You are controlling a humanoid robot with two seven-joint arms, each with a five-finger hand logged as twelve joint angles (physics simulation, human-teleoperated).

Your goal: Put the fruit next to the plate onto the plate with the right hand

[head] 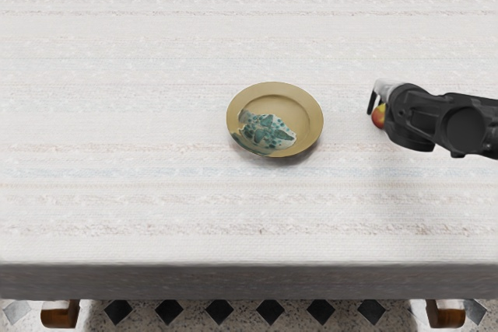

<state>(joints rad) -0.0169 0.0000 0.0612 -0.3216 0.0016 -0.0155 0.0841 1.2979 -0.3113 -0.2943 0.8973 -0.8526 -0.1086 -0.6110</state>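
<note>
My right hand (408,117) sits at the fruit (378,117) — gripping or not, I cannot tell; held loosely, it could roll off before reaching the plate (311,110).

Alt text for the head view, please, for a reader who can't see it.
The robot's right hand, reaching in from the right edge, is at a red-and-yellow fruit that lies to the right of a gold, green-patterned plate on a pale table, apart from the plate. The hand hides most of the fruit, so no grasp can be confirmed.
</note>
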